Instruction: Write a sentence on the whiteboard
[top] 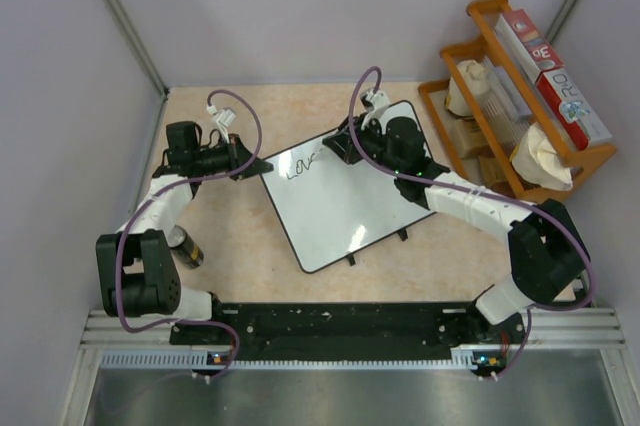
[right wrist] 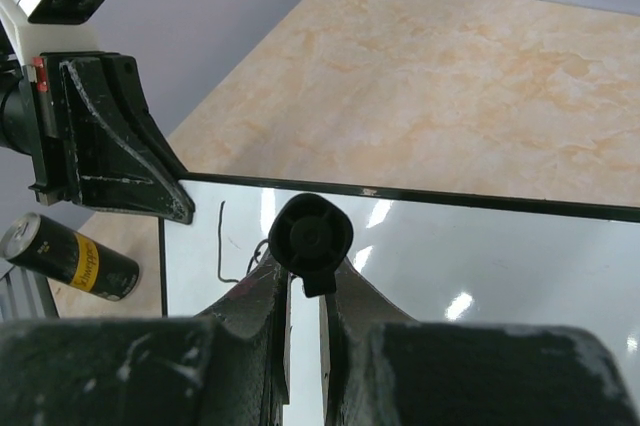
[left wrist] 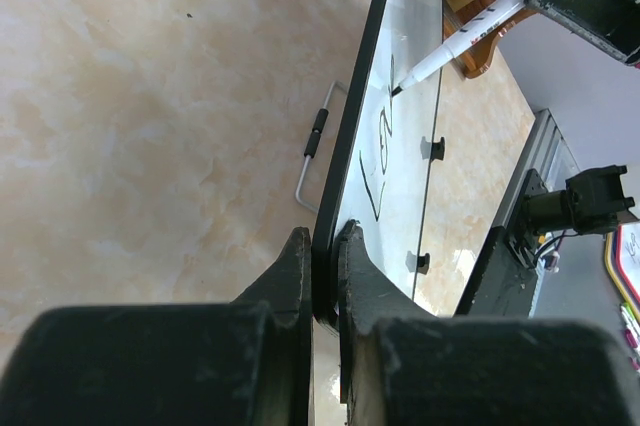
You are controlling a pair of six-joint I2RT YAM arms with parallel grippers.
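Whiteboard (top: 340, 208), toward far edge of table (top: 235, 236): corner is pinched tight by left gripper (left wrist: 322, 281). Marker (left wrist: 470, 38) is clamped in right gripper (right wrist: 306, 286), tip at surface. Risk: lettering (top: 300, 168) is skewed if board slips.

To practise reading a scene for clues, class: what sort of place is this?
Probably a robotics lab test cell: two arms bolted to a metal rail, plain panel walls enclosing the table, and a whiteboard held for writing.

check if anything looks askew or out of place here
The whiteboard sits skewed to the table edges, its corner pinched by the left hand; the right hand holds a marker. A black and yellow can stands upright beside the left arm, looking stray.
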